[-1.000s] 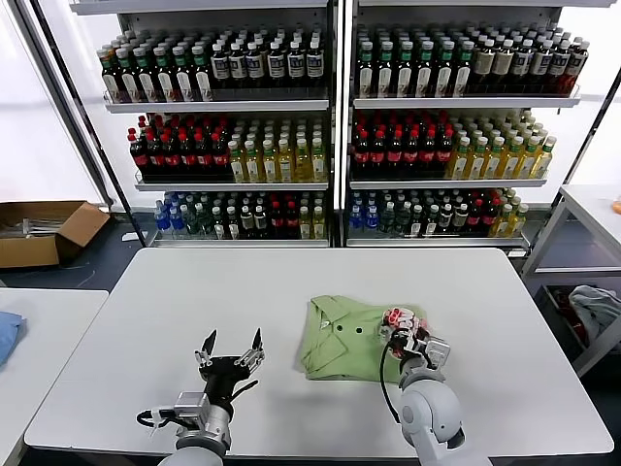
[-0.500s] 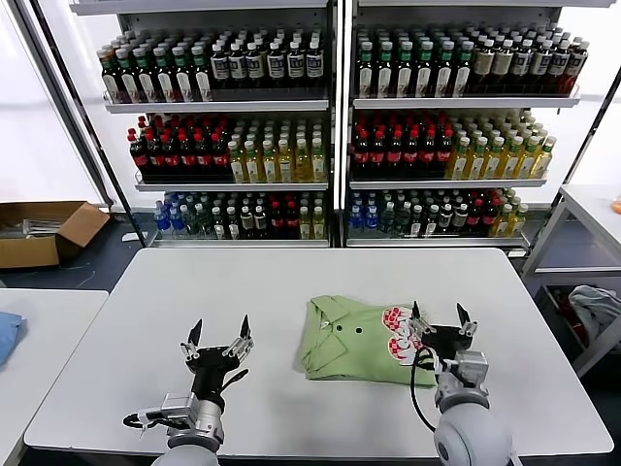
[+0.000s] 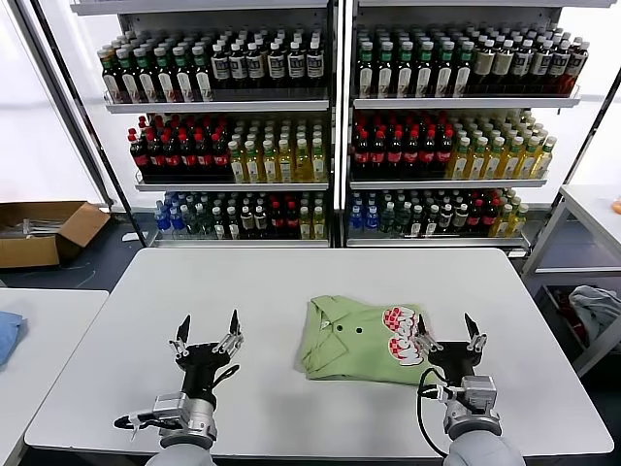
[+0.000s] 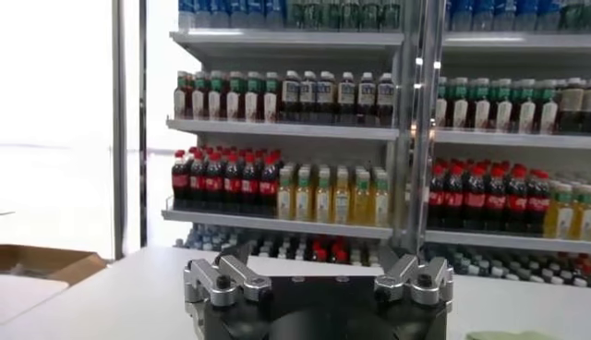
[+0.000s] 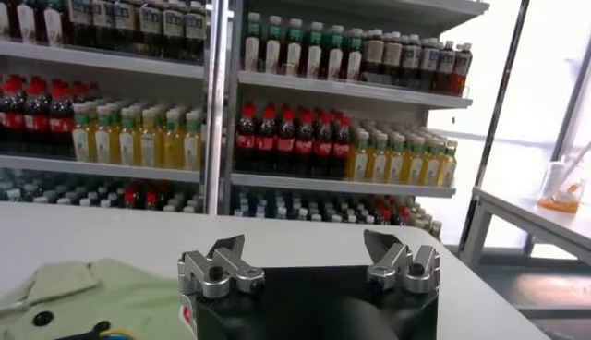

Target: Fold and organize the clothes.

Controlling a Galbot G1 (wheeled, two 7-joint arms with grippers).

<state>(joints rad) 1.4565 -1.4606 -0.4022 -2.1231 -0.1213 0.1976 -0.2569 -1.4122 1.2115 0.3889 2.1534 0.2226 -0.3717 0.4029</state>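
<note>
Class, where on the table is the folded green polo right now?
In the head view, the polo lies folded right of the table's centre, beside the open right gripper.

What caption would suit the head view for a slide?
Folded green polo shirt lying on the white table, with the open left gripper and open right gripper raised beside it, empty.

Folded shirt [image 3: 354,338] is sitting on the table [image 3: 291,282], a bit right of center. My right gripper [image 3: 449,335] is just off its right edge and my left gripper [image 3: 206,333] is well off to its left. Drink shelves [image 3: 335,116] stand behind the table, a box [image 3: 44,231] sits on the floor at far left.
</note>
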